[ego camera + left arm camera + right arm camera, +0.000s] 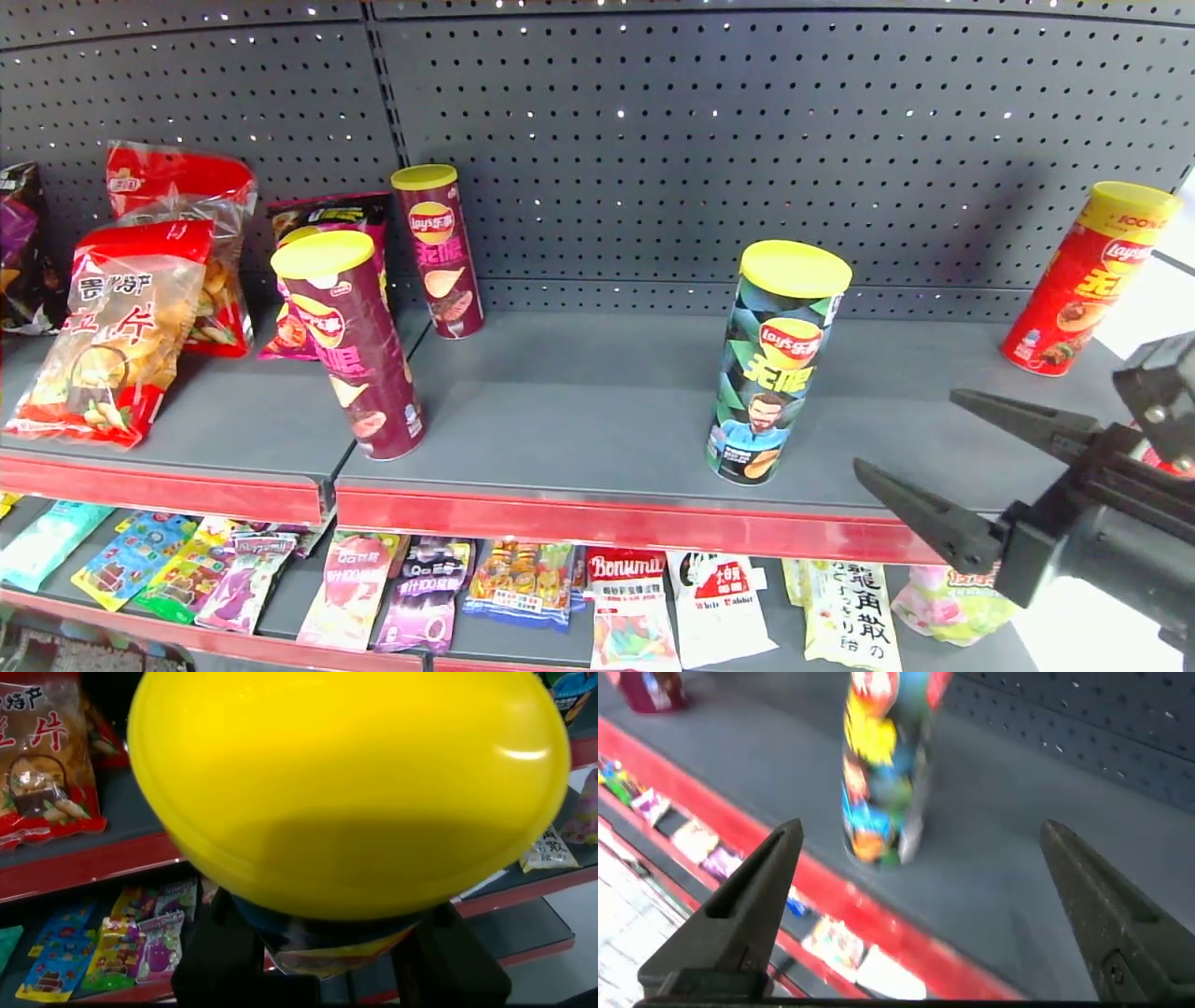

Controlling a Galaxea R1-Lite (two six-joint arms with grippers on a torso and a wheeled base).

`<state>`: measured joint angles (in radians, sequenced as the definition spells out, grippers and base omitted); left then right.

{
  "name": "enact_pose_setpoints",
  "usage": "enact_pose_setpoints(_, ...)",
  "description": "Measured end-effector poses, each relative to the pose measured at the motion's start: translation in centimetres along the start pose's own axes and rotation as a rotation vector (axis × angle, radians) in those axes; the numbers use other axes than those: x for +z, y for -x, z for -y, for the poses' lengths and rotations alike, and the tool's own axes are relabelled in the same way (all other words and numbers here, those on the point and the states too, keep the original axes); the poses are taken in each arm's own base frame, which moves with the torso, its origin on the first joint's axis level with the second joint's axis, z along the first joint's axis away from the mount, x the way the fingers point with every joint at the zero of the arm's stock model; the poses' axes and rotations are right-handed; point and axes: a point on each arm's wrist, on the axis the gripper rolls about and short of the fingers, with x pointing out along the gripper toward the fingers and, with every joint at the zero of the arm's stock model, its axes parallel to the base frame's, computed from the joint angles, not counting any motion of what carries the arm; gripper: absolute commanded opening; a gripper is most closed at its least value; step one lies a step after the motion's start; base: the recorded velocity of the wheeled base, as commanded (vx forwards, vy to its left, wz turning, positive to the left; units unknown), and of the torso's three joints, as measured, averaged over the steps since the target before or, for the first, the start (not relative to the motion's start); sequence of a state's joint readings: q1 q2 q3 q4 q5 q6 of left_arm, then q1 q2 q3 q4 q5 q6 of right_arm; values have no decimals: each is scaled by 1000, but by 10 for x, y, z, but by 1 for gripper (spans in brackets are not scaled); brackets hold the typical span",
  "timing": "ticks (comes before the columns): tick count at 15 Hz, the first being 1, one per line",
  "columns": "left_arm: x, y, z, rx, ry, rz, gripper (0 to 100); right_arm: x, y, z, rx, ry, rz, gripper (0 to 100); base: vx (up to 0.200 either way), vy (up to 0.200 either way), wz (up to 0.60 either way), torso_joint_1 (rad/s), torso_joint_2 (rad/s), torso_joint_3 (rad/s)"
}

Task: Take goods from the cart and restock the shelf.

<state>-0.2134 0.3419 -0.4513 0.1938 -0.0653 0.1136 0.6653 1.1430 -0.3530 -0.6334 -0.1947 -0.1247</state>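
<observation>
Grip of the left pincer (327, 957) is clenched on a yellow-lidded can (346, 793), while the right pincer (904, 431), spread wide and empty, hangs near the red front edge of the shelf (579, 411), where the green can (780, 364) stands upright ahead of its tips, with bare shelf floor around it.

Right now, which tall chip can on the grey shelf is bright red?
The red yellow-lidded can at the far right; the two maroon cans stand left, the green-black can mid-shelf.
</observation>
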Motion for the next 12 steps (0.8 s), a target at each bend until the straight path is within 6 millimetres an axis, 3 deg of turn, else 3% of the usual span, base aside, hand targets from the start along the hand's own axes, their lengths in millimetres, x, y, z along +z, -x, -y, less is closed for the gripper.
enact_pose_setpoints(4, 4, -4, 0, -15, 0, 0, 0, -23, 63, 13, -17, 23, -129, 100, 0, 0, 0, 0, 0, 0)
enact_pose_setpoints(7, 5, -5, 2, -110, 1, 8, 0, -44, 125, 24, -205, -28, -235, 100, 0, 0, 0, 0, 0, 0)
enact_pose_setpoints(9, 5, -6, 3, -174, 2, 6, 0, -60, 160, 18, -375, -87, -225, 100, 0, 0, 0, 0, 0, 0)
enact_pose_setpoints(12, 17, -10, 1, -180, -2, 36, 0, -81, 182, 2, -495, -146, -178, 100, 0, 0, 0, 0, 0, 0)
